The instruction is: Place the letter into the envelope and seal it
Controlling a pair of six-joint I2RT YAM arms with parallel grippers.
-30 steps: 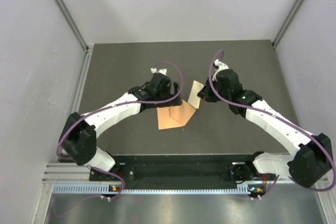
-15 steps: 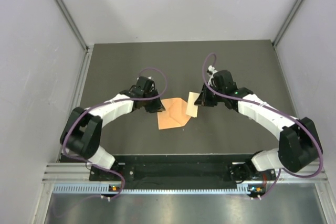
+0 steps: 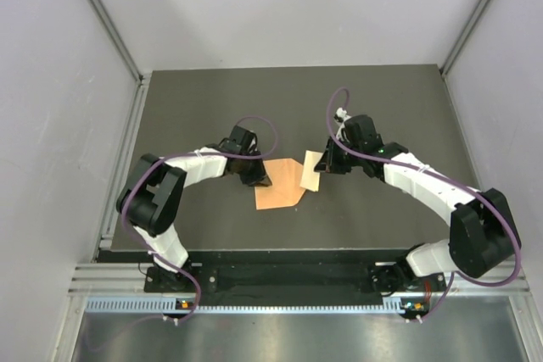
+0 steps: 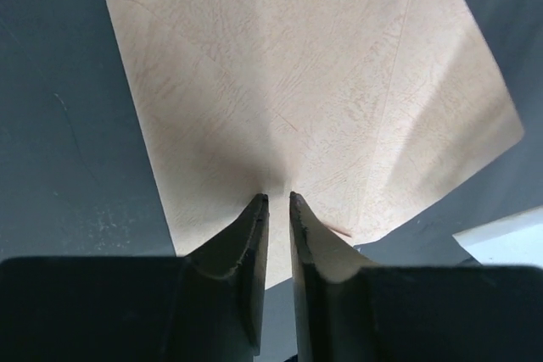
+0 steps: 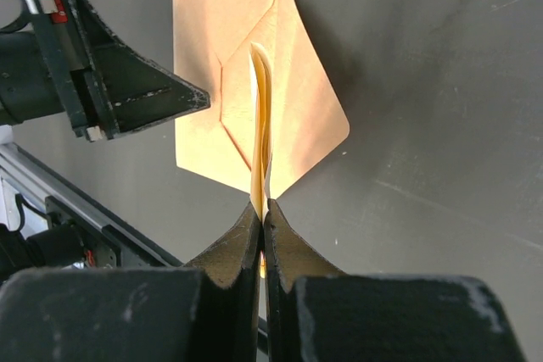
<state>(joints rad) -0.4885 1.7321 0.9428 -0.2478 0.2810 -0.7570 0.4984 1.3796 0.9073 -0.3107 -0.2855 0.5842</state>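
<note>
Left elbow has swung inward since the last frame; left end effector (image 4: 276,197), nearly pressed together, pins the envelope (image 3: 278,186) to the table (image 3: 195,108) so I can feed in the letter (image 5: 260,125), pinched edge-on by the right end effector (image 5: 261,205) over the flap.

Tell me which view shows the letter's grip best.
Right wrist: the letter stands edge-on, pinched in the right tool. Top external shows a small pale sheet; left wrist only a corner.

envelope (image 3: 278,186) on table (image 3: 212,108), letter (image 3: 311,171) over its right edge
</note>
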